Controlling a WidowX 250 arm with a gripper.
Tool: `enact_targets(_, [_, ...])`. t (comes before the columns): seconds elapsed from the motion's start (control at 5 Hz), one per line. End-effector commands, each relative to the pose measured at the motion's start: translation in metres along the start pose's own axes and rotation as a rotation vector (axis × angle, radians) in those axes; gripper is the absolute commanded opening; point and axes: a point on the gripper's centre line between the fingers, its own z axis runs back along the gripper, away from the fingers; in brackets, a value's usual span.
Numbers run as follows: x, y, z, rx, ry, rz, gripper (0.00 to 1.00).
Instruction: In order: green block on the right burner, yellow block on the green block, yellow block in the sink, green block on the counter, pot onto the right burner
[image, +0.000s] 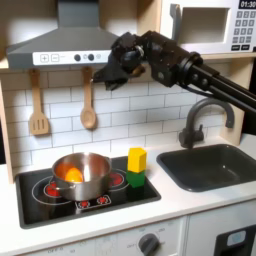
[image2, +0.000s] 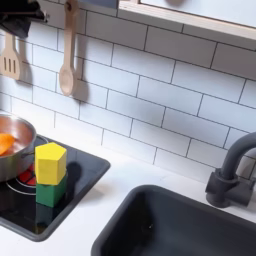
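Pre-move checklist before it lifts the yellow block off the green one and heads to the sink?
1. Yellow block sits on the green block: ok; stacked in both exterior views.
2. Stack on the burner at the first exterior view's right: ok.
3. Pincer free of the stack: ok; raised high near the hood, well above the blocks.
4. Pincer open and empty: cannot tell; too dark in the first exterior view.
5. Sink free to receive the block: ok; nothing visible in the basin.
6. Pot clear of the stack: ok; beside it, apart, with an orange piece inside.
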Motion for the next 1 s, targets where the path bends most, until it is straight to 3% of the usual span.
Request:
enact_targets(0.0, [0.017, 0.002, 0.000, 0.011, -0.047, 0.025, 0.00])
enact_targets(0.4, [0.027, 0.011, -0.011, 0.033, -0.060, 0.063, 0.00])
enact_targets(0.8, [0.034, 0.010, -0.010, 0.031, -0.075, 0.082, 0.00])
